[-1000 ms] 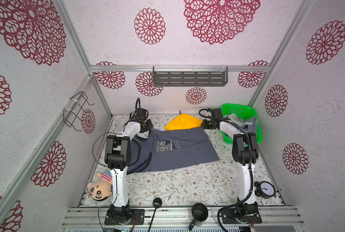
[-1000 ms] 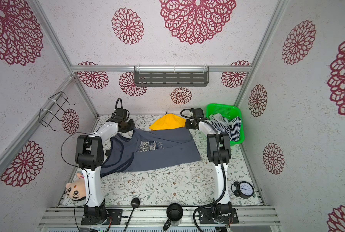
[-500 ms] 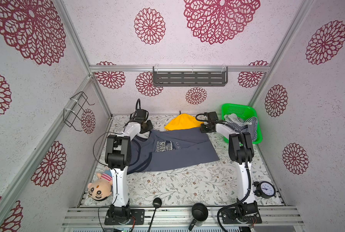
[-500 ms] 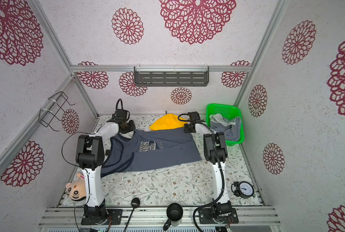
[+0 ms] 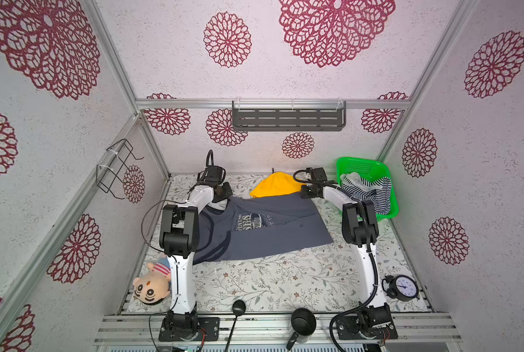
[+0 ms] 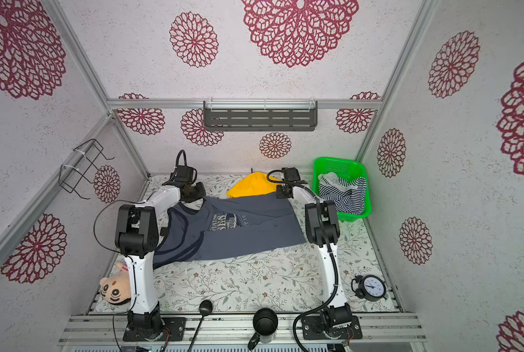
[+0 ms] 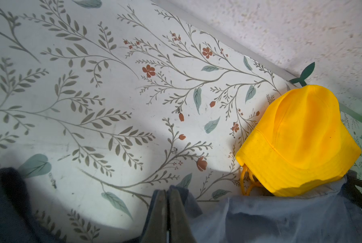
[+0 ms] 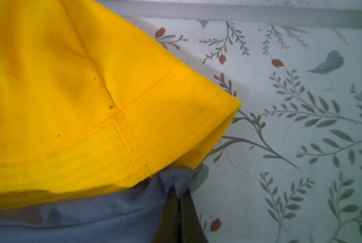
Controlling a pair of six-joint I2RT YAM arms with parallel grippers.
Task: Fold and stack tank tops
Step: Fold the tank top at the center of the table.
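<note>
Grey top (image 5: 269, 231): far edge lying along yellow hat's brim. Left gripper (image 7: 167, 193), right gripper (image 8: 178, 196): both pinched tight on its corners. Striped top (image 5: 365, 195): crumpled, part-hidden in basket (image 5: 359, 166).

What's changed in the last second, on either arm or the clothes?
The right gripper swung in from beside the green basket toward the yellow hat, and its jaws closed on the far hem corner of the grey tank top. Unchanged: left gripper shut on the top's shoulder end; striped tank top in the basket.
</note>
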